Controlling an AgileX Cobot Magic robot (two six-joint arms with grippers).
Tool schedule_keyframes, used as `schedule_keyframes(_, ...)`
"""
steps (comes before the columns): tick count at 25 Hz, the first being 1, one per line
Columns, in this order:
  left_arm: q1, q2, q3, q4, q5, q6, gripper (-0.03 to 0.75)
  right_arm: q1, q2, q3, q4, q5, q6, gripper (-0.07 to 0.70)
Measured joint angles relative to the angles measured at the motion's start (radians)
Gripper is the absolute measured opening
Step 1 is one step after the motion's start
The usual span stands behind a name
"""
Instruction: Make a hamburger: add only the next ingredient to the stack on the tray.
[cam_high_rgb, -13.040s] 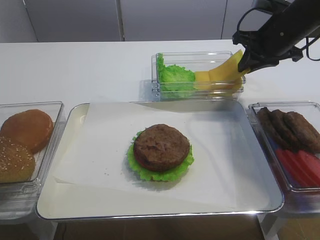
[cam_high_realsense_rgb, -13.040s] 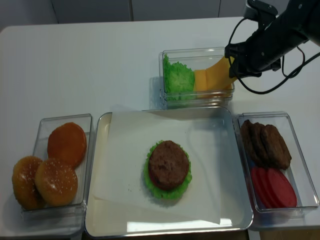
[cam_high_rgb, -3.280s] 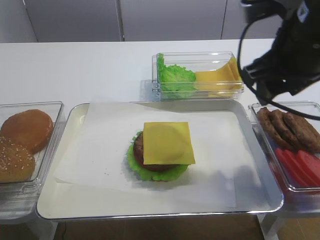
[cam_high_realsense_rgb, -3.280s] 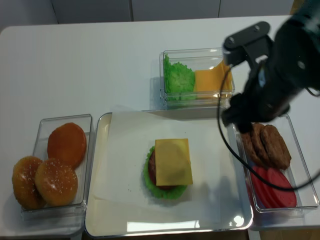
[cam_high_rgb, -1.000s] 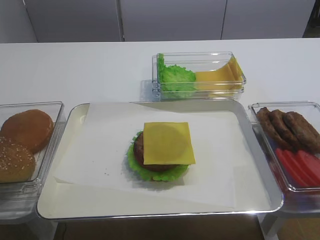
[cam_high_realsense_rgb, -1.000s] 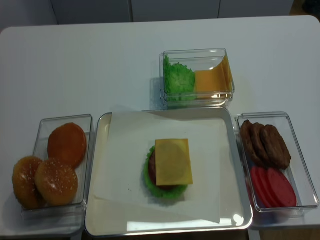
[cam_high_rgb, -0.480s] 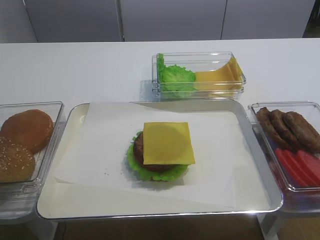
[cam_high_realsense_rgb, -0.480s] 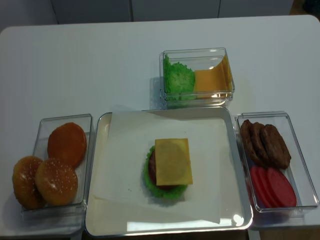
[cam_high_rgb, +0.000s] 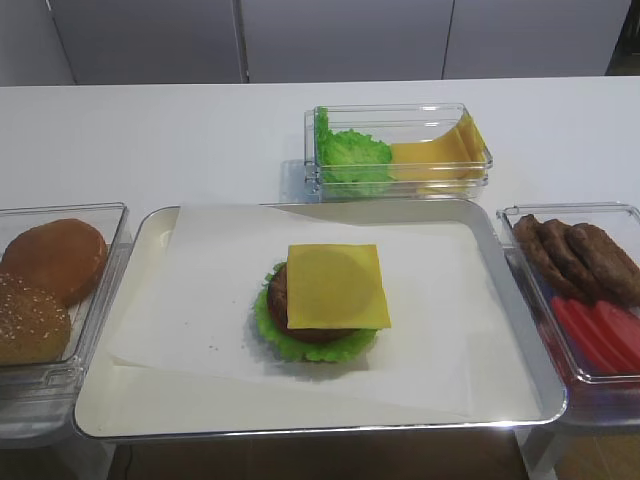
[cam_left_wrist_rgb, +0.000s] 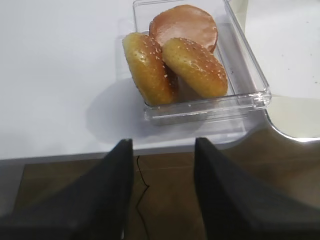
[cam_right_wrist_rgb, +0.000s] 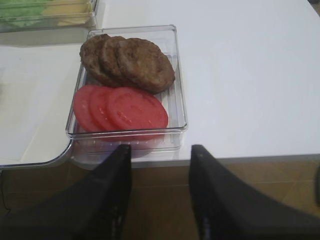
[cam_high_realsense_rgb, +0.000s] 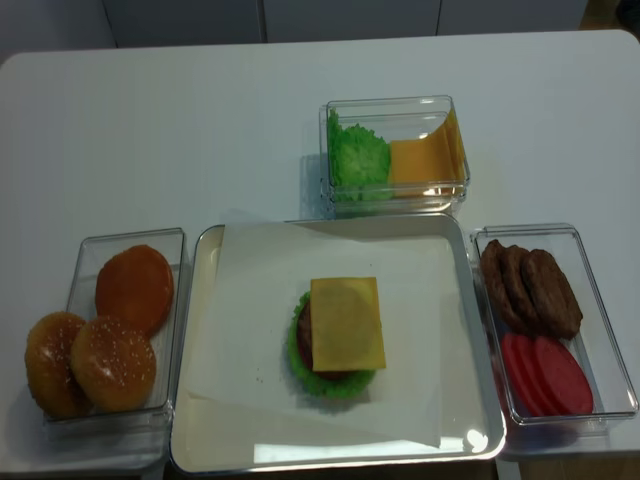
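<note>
Black fingers of the right gripper stand apart, holding nothing, below the tub of patties and tomato. The left gripper gapes too, empty. Cheese lies flat on the stack, mid-tray.

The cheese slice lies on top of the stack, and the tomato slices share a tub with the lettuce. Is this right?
Not fully. The tomato slices share their tub with the loose patties, as the realsense high view shows. The cheese slice does lie on the stack.
</note>
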Motion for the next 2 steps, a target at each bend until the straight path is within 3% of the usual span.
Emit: schedule_keyframes(2, 0.0, 0.0, 0.0, 0.0, 0.0, 0.0, 0.302, 0.0, 0.0, 0.0, 0.0, 0.0, 0.0, 0.306)
